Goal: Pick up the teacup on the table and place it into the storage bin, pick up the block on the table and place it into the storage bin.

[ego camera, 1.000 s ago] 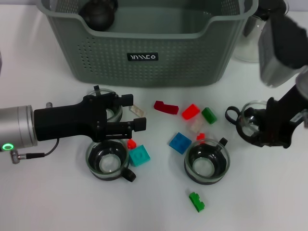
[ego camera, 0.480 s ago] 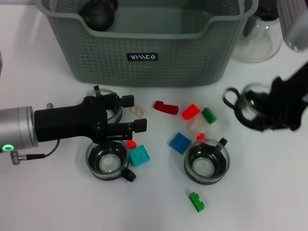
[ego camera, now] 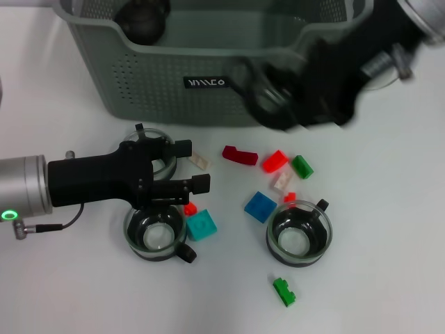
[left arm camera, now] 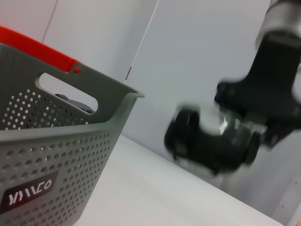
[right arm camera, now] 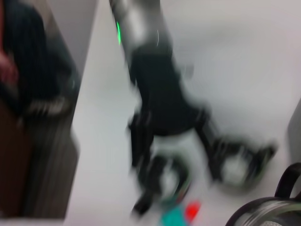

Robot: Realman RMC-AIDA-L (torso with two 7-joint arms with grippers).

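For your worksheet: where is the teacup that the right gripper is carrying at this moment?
In the head view the teacup is in the right gripper, off the table, in front of the storage bin, right of its label.

Matt perforated plastic storage bin; glossy glass teacup; smooth table.

One storage bin stands on the bench. In front of it are four teacups: three on the bench and one in the air against its front wall. Ten blocks lie scattered before the bin: four red, two green, two blue, two pale.
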